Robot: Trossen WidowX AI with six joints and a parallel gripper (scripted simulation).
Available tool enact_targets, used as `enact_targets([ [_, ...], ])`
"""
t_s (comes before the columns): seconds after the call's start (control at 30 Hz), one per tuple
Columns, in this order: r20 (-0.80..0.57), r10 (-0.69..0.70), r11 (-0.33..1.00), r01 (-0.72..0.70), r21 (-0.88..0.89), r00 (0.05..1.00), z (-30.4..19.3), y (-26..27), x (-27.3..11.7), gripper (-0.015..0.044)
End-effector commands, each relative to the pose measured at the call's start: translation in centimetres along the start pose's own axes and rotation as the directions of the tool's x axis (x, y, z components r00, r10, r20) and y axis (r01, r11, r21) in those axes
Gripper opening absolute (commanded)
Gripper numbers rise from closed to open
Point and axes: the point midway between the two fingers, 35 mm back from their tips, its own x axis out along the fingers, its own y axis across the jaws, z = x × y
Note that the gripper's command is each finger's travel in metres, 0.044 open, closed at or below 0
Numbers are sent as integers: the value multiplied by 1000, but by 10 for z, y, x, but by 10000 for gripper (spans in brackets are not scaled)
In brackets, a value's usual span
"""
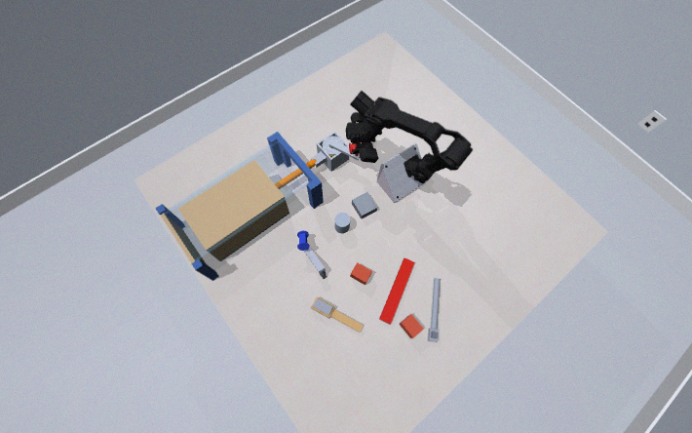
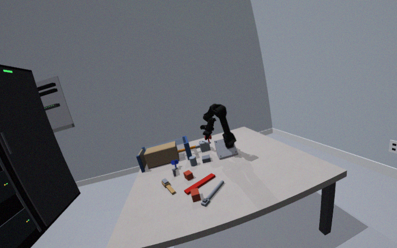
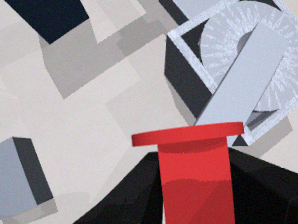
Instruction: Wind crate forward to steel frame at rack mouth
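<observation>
Carrying everything, the table (image 1: 499, 257) (image 2: 255, 184) (image 3: 110, 130). Left in the exterior view, black cabinet (image 2: 15, 123) with dark units and small lights inside. Low on the table, clear-panelled cubby (image 1: 249, 157) (image 2: 180, 142), holding the tan crate (image 1: 233, 201) (image 2: 161, 153): flat, between the blue end frames, front well short of the mouth frame (image 1: 297, 160) (image 2: 187, 147) (image 3: 50, 20). From crate front through that frame toward the winch (image 1: 332, 161) (image 2: 205, 147) (image 3: 185, 75), orange strap (image 1: 294, 174) (image 2: 184, 149). Inside the winch's open-topped housing, round ridged drum (image 3: 215, 45). Across the winch top, grey handle (image 1: 344, 152) (image 3: 245, 75). At its outer end, upright red knob (image 1: 353, 147) (image 2: 209, 138) (image 3: 195, 170), pinched by the end effector (image 1: 358, 149) (image 2: 208, 137) (image 3: 185, 159), partly open around the grip, closed firmly on it. Farther out, loose tools and blocks.
</observation>
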Motion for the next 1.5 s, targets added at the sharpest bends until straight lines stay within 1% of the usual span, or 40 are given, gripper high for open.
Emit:
enact_targets([
  [0.0, -17, -6, 1000, 6, 7, 1000, -7, -7, 1, 0],
  [1.47, -18, -10, 1000, 11, 7, 1000, -24, -61, -7, 0],
])
